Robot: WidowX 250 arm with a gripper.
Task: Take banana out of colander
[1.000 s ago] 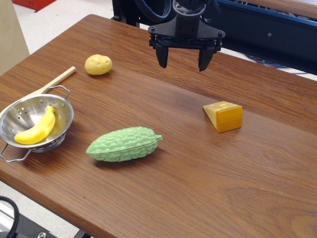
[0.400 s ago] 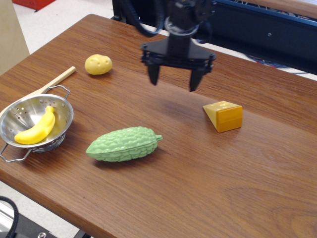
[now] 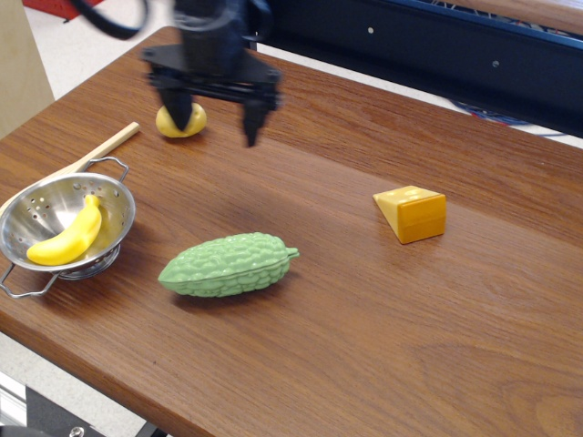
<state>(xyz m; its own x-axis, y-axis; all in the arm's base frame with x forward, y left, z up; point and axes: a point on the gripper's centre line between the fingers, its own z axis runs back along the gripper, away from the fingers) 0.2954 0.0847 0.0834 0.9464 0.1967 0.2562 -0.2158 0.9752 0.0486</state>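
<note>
The yellow banana (image 3: 68, 237) lies inside the shiny steel colander (image 3: 36, 206) at the table's left front edge. My black gripper (image 3: 214, 127) hangs open and empty above the table near the back left, up and to the right of the colander. One of its fingers stands in front of the yellow potato. The image of the gripper is blurred by motion.
A lumpy yellow potato (image 3: 195, 121) sits at the back left, partly behind the gripper. A wooden spoon (image 3: 100, 150) lies behind the colander. A green gourd (image 3: 228, 264) lies in the middle front. An orange cheese wedge (image 3: 414, 213) sits at the right.
My gripper has moved left across the table, from above the back middle to over the potato, staying open. The objects have not moved.
</note>
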